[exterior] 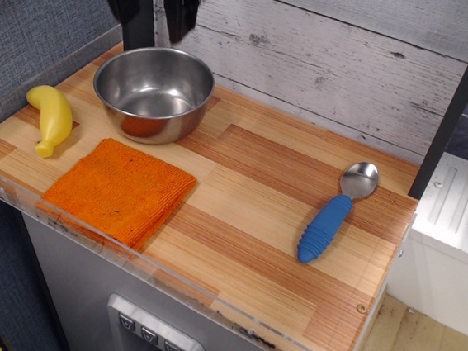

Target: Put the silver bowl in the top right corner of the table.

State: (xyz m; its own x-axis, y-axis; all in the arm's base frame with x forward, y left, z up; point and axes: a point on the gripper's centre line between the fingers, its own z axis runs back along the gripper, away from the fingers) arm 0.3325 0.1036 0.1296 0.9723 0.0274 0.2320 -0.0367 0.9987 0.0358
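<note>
The silver bowl (153,93) stands upright and empty at the back left of the wooden table (255,219), close to the plank wall. My black gripper (149,20) hangs above the bowl's far rim at the top edge of the view. Its fingers (182,13) are spread apart and hold nothing. It is clear of the bowl. The upper part of the gripper is cut off by the frame.
A yellow banana-shaped toy (51,116) lies at the left edge. An orange cloth (121,189) lies in front of the bowl. A blue-handled metal spoon (334,214) lies at the right. A black post (137,17) stands behind the bowl. A clear plastic rim (166,281) lines the front edge.
</note>
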